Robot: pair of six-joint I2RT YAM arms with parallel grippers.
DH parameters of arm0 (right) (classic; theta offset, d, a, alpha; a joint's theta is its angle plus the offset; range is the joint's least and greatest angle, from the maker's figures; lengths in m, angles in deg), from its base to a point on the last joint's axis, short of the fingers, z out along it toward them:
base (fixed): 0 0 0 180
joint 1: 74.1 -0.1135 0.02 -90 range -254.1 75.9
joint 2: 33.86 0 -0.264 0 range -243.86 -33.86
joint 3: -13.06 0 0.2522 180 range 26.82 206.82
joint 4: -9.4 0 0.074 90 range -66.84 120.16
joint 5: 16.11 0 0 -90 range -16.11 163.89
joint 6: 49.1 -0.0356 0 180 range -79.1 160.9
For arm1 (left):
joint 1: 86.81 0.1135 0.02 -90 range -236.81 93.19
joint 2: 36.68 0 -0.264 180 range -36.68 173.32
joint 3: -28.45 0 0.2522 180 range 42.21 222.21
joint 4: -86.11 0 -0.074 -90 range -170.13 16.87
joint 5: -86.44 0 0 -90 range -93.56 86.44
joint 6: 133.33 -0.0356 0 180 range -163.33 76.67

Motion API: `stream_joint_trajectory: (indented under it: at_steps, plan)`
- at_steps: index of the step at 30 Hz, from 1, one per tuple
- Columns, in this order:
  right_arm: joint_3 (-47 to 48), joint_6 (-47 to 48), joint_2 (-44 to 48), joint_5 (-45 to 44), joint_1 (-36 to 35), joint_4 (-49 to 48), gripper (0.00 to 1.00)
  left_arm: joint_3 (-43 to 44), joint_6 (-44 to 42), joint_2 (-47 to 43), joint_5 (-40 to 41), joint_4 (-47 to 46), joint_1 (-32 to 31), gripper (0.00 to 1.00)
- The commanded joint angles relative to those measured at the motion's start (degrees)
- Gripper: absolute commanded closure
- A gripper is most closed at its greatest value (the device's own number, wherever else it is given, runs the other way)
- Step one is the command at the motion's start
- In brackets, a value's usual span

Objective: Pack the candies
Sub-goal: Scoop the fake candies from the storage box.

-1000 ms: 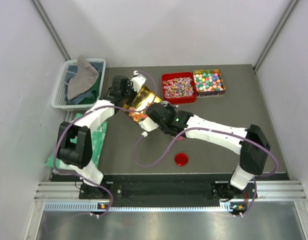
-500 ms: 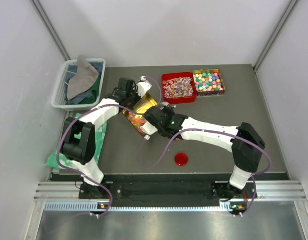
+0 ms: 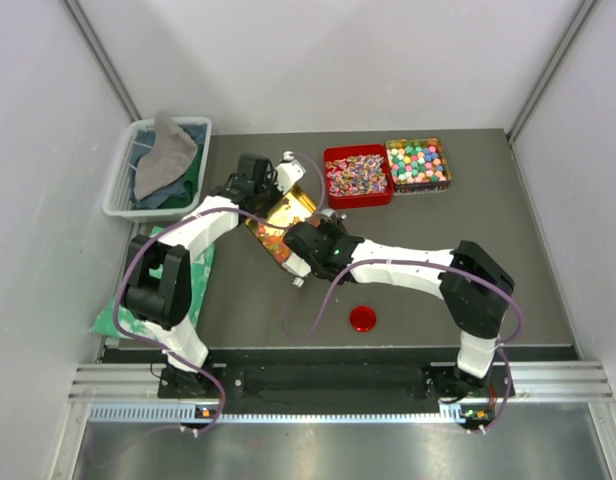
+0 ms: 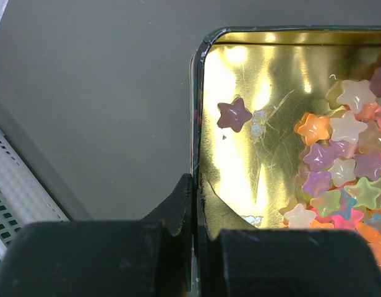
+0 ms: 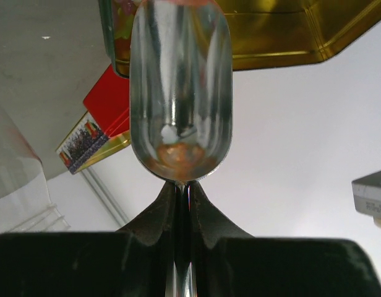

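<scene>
Top external view: the left gripper (image 3: 285,183) and right gripper (image 3: 300,258) meet at a tilted gold tin (image 3: 288,212) in the middle of the table (image 3: 468,230). Behind it, mixed candies (image 3: 356,173) fill a red tin (image 3: 326,178), with pastel balls (image 3: 418,163) in the tin beside it.

Left wrist view: the jaws are clenched on the gold tin's wall. Star candies (image 4: 339,161) are heaped at the right inside, and one purple star (image 4: 234,114) lies apart.

Right wrist view: the jaws are clamped on the stem of a metal scoop (image 5: 181,80), whose bowl reaches the gold tin's edge.
</scene>
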Motion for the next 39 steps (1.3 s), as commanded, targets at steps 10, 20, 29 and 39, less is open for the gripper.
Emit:
stream_joint_trajectory:
  at_steps: [10,20,29,39]
  plan:
    - [5.0,-3.5,-3.4,3.2,-2.9,8.2,1.00,3.4,1.3,-2.1,-2.3,-2.0,-0.6,1.00]
    - [11.3,-11.6,-4.7,11.7,-3.0,22.1,1.00,3.1,1.9,-2.0,-1.5,-2.1,-0.6,1.00]
    - [12.0,-17.1,-6.6,15.8,-3.0,22.0,1.00,3.2,4.2,-1.7,0.4,-2.7,-0.6,1.00]
    - [13.4,-23.4,-9.8,19.7,-2.9,18.4,1.00,2.7,6.3,-1.0,5.0,-3.6,-0.6,1.00]
